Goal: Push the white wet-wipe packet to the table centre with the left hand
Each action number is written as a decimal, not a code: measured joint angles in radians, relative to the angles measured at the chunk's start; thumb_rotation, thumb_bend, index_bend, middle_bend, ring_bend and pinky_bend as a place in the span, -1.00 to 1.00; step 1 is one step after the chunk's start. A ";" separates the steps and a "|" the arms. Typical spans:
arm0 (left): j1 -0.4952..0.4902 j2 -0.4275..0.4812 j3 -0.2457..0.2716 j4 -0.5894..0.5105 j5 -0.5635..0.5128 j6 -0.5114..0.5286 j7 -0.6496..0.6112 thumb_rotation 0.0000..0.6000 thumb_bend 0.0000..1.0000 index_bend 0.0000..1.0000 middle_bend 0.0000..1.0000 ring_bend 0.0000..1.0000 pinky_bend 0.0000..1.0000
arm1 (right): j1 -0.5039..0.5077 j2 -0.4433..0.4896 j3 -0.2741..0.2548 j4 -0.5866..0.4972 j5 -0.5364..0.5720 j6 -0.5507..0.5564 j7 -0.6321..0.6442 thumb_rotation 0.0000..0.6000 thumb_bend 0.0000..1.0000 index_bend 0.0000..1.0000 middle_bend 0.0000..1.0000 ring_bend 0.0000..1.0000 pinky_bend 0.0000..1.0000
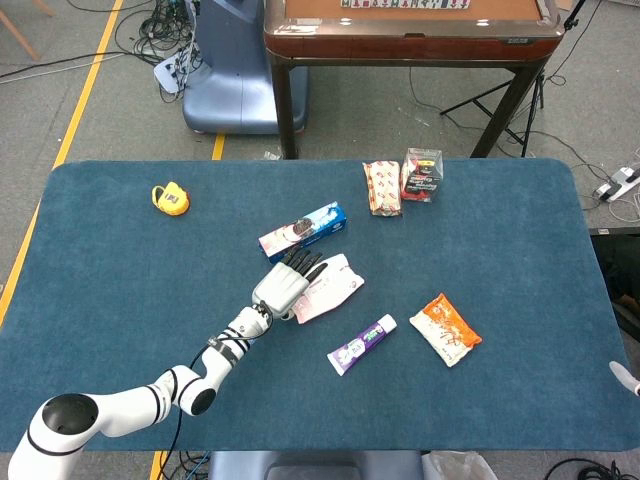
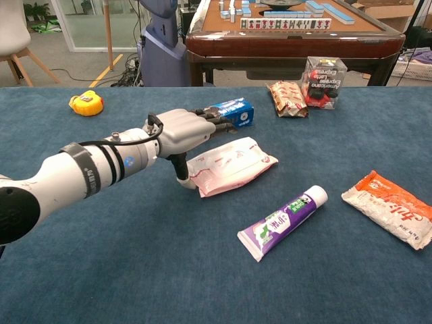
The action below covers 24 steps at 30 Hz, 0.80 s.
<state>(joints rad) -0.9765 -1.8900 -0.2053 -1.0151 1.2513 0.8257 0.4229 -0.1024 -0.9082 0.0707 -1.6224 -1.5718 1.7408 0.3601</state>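
Left hand [image 1: 285, 288] [image 2: 181, 131] is lying flat-backed near the middle of the frame, fingers extended and close together, holding nothing, its thumb side pressing against the left end of the wipe packet [image 1: 330, 287] [image 2: 233, 164]. Packet is lying flat on the blue bench [image 1: 120, 280] [image 2: 135, 270], tilted, just below the blue box [image 1: 303, 230] [image 2: 233, 111], apart from the purple tube [image 1: 361, 343] [image 2: 282, 222] at lower right. Orange packet [image 1: 445, 329] [image 2: 388, 207] is sitting further right. Right hand [image 1: 625, 377]: only a sliver showing at the right edge, state cannot be told.
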 measured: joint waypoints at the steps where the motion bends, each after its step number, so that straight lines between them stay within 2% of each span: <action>1: -0.003 -0.004 -0.002 0.005 -0.001 -0.001 0.000 1.00 -0.87 -1.00 -1.00 -1.00 -1.00 | 0.000 0.000 0.001 0.001 0.001 0.000 0.003 1.00 -0.98 -0.54 -0.56 -0.85 -0.13; 13: -0.033 -0.032 -0.024 0.041 -0.012 0.006 0.012 1.00 -0.87 -1.00 -1.00 -1.00 -1.00 | -0.008 0.000 0.005 0.007 0.004 0.012 0.014 1.00 -0.98 -0.54 -0.56 -0.85 -0.13; 20: -0.001 0.024 -0.013 -0.040 -0.020 0.047 0.056 1.00 -0.87 -1.00 -1.00 -1.00 -1.00 | -0.004 -0.002 0.002 0.005 -0.007 0.006 0.001 1.00 -0.98 -0.52 -0.56 -0.85 -0.13; 24: 0.029 0.082 -0.013 -0.133 -0.048 0.082 0.117 1.00 -0.87 -1.00 -1.00 -1.00 -1.00 | -0.001 -0.005 -0.002 -0.002 -0.020 0.003 -0.020 1.00 -0.98 -0.52 -0.56 -0.85 -0.13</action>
<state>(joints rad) -0.9474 -1.8084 -0.2180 -1.1484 1.2036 0.9074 0.5403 -0.1036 -0.9127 0.0688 -1.6245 -1.5916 1.7440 0.3398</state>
